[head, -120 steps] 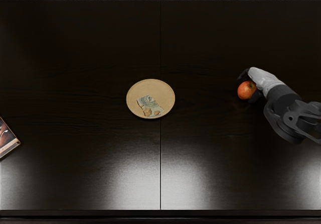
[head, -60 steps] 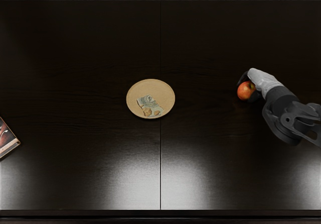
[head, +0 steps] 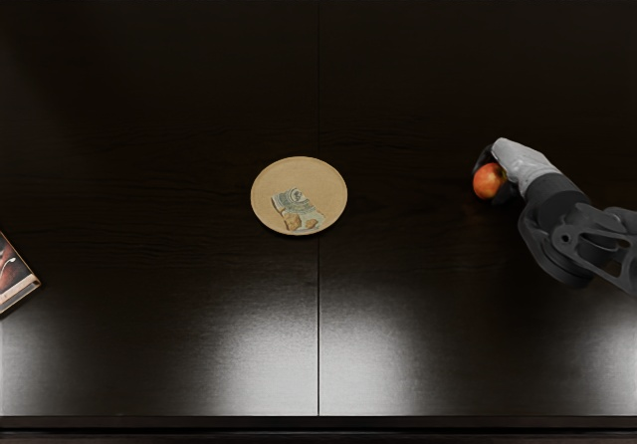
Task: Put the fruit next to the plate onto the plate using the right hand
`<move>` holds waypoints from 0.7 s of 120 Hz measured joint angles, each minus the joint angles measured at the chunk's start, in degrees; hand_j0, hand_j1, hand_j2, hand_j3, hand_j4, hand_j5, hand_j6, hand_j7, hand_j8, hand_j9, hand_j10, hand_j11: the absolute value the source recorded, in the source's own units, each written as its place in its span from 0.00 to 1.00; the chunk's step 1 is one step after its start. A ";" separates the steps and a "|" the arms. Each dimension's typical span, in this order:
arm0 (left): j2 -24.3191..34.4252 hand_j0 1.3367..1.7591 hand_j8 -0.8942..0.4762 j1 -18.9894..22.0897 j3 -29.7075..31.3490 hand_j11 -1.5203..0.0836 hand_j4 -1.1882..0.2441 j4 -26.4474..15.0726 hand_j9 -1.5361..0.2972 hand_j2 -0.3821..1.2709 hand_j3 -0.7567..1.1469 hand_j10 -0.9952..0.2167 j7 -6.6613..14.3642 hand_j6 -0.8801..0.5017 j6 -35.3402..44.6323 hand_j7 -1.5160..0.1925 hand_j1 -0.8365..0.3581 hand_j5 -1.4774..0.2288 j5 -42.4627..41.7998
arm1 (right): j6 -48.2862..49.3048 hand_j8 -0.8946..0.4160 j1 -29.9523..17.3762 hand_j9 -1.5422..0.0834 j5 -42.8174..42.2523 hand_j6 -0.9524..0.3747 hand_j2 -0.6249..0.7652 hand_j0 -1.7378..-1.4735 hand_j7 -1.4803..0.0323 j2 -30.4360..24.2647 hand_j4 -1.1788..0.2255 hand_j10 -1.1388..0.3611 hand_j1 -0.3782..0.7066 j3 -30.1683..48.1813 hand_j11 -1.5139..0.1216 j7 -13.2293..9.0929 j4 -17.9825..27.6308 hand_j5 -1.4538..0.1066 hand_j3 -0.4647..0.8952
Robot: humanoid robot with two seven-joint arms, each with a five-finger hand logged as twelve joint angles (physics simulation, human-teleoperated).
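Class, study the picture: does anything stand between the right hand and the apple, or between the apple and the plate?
Nothing visible. The right hand sits against the apple, and no object shows on the dark table between apple and plate. The book lies far off at the left edge.

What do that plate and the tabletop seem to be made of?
The plate looks like ceramic or stoneware with a matte tan finish and a painted blue-and-brown motif, though plastic is possible. The table looks like very dark stained wood under a glossy varnish, with faint grain lines and bright reflections towards its front.
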 joint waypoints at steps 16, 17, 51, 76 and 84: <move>0.00 0.76 0.48 0.00 0.01 0.76 0.67 0.00 0.67 0.26 0.40 0.63 -0.02 0.47 0.00 0.71 0.76 0.69 0.00 | 0.08 0.39 0.00 0.35 0.29 0.46 0.46 0.28 0.34 0.17 0.46 0.26 0.59 0.07 0.33 0.60 -0.44 0.32 0.49; 0.00 0.76 0.48 0.00 0.01 0.76 0.67 0.00 0.67 0.26 0.40 0.63 -0.01 0.47 0.00 0.71 0.76 0.69 0.00 | 0.09 0.39 0.00 0.35 0.30 0.46 0.46 0.28 0.33 0.17 0.46 0.26 0.59 0.07 0.33 0.62 -0.45 0.32 0.49; 0.00 0.76 0.48 0.00 0.01 0.76 0.67 0.00 0.67 0.26 0.40 0.63 0.01 0.47 0.00 0.71 0.76 0.69 0.00 | 0.56 0.40 0.69 0.26 1.53 0.44 0.61 0.34 0.26 -0.11 0.48 0.22 0.59 1.52 0.24 0.80 0.06 0.21 0.34; 0.00 0.76 0.48 0.00 -0.01 0.76 0.67 0.00 0.67 0.26 0.40 0.63 -0.01 0.47 0.00 0.71 0.76 0.69 0.00 | 1.22 0.42 2.76 0.24 6.43 0.46 0.62 0.35 0.24 -1.32 0.50 0.23 0.60 2.94 0.22 1.54 2.78 0.19 0.34; 0.00 0.76 0.48 0.00 -0.01 0.76 0.67 0.00 0.67 0.26 0.40 0.63 -0.01 0.47 0.00 0.71 0.76 0.69 0.00 | 1.66 0.42 3.67 0.24 8.56 0.46 0.62 0.36 0.24 -1.43 0.50 0.23 0.59 3.07 0.22 2.12 3.30 0.19 0.34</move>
